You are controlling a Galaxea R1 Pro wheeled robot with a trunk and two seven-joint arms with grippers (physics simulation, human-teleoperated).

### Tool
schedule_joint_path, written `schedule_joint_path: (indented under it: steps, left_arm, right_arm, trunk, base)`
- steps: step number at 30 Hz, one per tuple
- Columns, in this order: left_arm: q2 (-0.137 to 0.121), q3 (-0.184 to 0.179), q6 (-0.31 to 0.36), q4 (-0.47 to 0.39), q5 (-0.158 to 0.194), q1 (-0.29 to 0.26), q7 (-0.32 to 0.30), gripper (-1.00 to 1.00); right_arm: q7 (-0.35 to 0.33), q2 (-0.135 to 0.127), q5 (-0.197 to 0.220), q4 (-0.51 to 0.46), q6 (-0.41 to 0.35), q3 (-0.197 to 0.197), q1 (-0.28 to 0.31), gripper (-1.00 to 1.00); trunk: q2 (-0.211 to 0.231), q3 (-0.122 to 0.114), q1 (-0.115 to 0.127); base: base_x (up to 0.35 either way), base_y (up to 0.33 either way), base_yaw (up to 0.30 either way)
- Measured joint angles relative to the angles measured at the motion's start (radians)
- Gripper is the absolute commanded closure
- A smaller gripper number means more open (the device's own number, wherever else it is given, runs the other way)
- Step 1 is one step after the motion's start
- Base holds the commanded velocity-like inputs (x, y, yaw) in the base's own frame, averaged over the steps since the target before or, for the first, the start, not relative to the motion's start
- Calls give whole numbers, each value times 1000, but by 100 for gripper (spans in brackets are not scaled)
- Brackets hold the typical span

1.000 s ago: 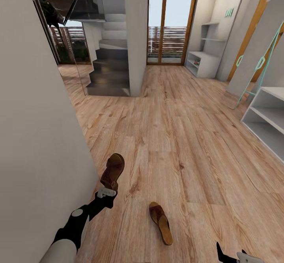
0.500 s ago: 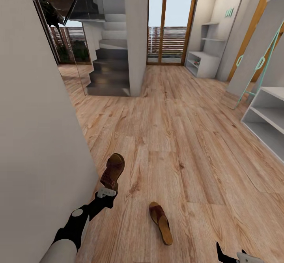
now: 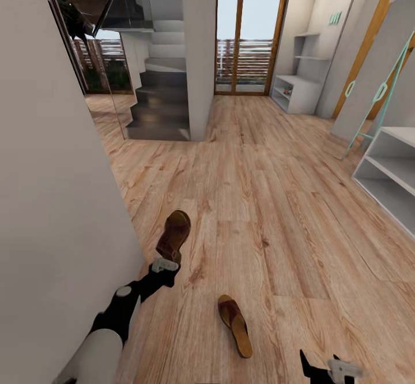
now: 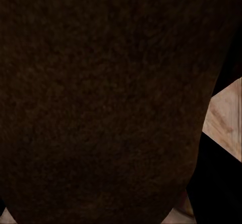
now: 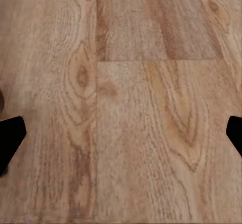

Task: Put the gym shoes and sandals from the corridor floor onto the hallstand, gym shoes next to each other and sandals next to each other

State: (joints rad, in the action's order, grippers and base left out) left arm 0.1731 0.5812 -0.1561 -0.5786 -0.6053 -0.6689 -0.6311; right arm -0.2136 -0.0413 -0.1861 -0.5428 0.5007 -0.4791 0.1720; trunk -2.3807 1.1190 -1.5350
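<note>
Sandals: one brown sandal (image 3: 174,236) is clenched at its heel in the left jaws (image 3: 165,266), lifted above the wood-plank corridor floor (image 3: 271,211), its dark sole (image 4: 101,103) close against the left wrist camera. The second sandal (image 3: 234,324) lies flat on the floor between both arms. The right jaws (image 3: 323,371) hang released, tips spread over bare planks.

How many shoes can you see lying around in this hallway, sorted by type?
Brown sandals: 2, one at the left gripper, one on the floor.
Gym shoes: 0 that I can make out.
Total: 2
</note>
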Motion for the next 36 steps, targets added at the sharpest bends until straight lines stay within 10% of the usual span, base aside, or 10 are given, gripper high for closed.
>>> schedule_joint_path:
  steps: [5, 14, 20, 36]
  left_arm:
    - [0, -30, 132, 20, -2, -89, -24, 100]
    - [0, -40, 242, 68, -8, -212, -99, 100]
    - [0, -41, 318, 118, -13, -271, -119, 100]
    - [0, -45, 376, 136, -15, -310, -258, 100]
  right_arm:
    - [14, 34, 3, -52, -204, 184, 64, -100]
    - [93, 145, 4, -212, -647, 395, 192, -100]
    - [128, 191, 5, -269, -766, 497, 245, -100]
    - [142, 197, 4, -269, -792, 535, 267, -100]
  trunk:
    - [0, 0, 0]
    - [0, 0, 0]
    - [0, 0, 0]
    - [0, 0, 0]
  base:
    - [0, 0, 0]
    - [0, 0, 0]
    - [0, 0, 0]
    - [0, 0, 0]
